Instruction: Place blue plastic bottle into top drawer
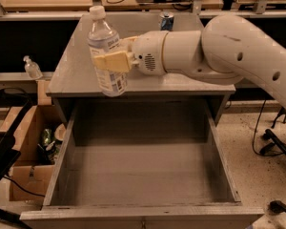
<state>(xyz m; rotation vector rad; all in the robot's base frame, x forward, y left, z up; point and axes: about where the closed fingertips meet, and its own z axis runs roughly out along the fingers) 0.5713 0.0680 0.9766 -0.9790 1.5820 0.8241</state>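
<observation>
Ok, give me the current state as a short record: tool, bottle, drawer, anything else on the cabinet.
tool: closed on the middle of the blue plastic bottle, above the front left edge of the cabinet top
blue plastic bottle: lifted, near upright, cap on, not yet in the drawer
top drawer: pulled open, nothing visible inside
cabinet top: blue-and-white can at the back
left of cabinet: small pump bottle; cardboard box

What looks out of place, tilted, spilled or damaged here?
Nothing stands out. The blue plastic bottle leans slightly only because the gripper holds it, jaws shut, above the front edge of the cabinet; the top drawer is open, nothing spilled.
</observation>
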